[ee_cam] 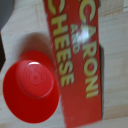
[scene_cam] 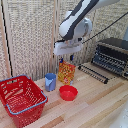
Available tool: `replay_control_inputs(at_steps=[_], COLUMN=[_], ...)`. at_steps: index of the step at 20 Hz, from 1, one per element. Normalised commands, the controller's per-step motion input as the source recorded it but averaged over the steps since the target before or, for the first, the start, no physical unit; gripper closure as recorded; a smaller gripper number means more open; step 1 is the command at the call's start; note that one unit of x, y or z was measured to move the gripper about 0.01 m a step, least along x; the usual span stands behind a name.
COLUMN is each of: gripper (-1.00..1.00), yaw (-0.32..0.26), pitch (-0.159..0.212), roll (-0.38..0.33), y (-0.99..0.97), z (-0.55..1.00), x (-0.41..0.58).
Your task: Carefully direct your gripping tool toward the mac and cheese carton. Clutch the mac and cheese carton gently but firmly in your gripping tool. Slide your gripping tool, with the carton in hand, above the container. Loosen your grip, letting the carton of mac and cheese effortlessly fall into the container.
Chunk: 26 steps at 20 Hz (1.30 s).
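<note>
The mac and cheese carton stands upright on the wooden table, orange-yellow with pictured print. In the wrist view its red side with yellow "MACARONI AND CHEESE" lettering fills much of the picture. My white gripper hangs straight above the carton's top edge, its two dark fingers apart on either side, so it looks open and holds nothing. The fingers do not show in the wrist view. The red lattice basket with a blue-grey rim stands at the exterior view's left, well apart from the carton.
A blue cup stands just left of the carton in the exterior view. A small red bowl lies in front of it and also shows in the wrist view. A toaster oven with a pulled-out rack is at the right.
</note>
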Motion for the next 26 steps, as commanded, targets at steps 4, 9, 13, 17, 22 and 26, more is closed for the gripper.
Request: replay_control_inputs(at_steps=[4,9,13,17,22,26], gripper=[-1.00,-1.00,1.00,1.00,1.00,1.00], yaw=[0.133,0.038,-0.006,-0.016,-0.053,-0.070], pitch=[0.008,-0.039,0.000,0.000,0.000,0.000], roll=[0.048,0.002,0.000,0.000,0.000,0.000], y=[-0.35,0.00,0.00,0.00,0.00,0.00], z=[-0.17,-0.30,-0.06,0.00,0.00,0.01], x=[0.293,0.127,0.044,0.001,0.009,0.016])
